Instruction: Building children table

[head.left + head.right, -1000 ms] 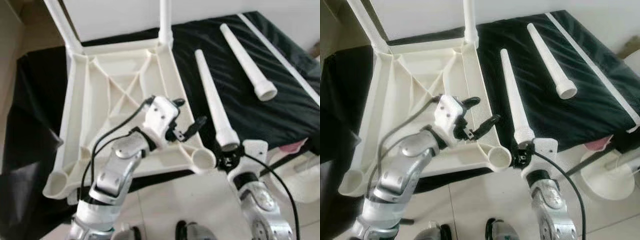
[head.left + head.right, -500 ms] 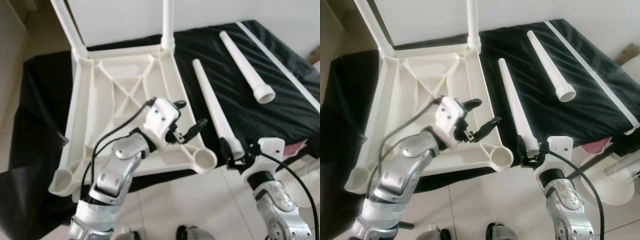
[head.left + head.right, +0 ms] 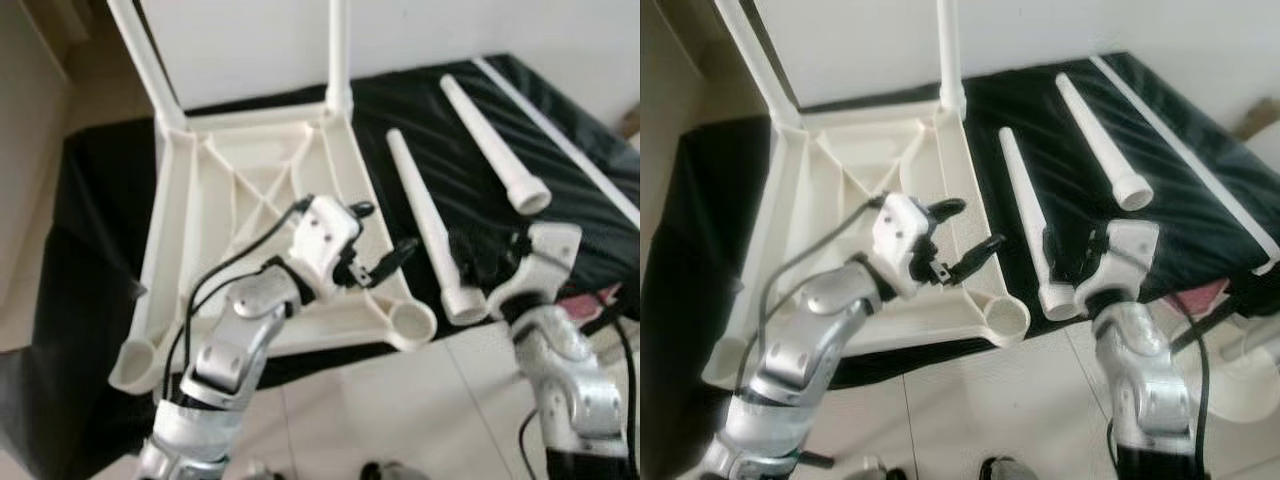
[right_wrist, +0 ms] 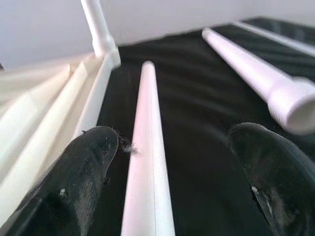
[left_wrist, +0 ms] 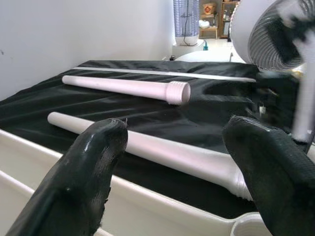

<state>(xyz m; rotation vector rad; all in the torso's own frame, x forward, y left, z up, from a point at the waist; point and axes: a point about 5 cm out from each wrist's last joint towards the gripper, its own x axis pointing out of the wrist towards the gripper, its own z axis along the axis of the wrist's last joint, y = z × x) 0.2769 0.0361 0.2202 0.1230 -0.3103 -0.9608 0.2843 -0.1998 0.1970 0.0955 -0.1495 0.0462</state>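
Note:
A white children's table top [image 3: 250, 200] lies upside down on the black cloth, with two legs standing in its far corners. The near right socket [image 3: 408, 322] holds no leg. Two loose white legs lie on the cloth: a near leg [image 3: 425, 225] beside the table top and a far leg [image 3: 495, 140]. My left gripper [image 3: 383, 228] hovers open above the table top's right rim. My right gripper [image 3: 1070, 245] is open over the near leg's thick end. In the right wrist view the near leg [image 4: 147, 147] runs between the fingers [image 4: 93, 152].
A long thin white strip [image 3: 560, 130] lies along the cloth's right edge. A white fan [image 5: 275, 29] and its round base [image 3: 1250, 380] stand on the tiled floor to the right. The near left socket [image 3: 135, 365] lies over the cloth.
My right gripper has risen and now sits over the near leg's thick end. The left arm has stayed put. The camera has shifted a little.

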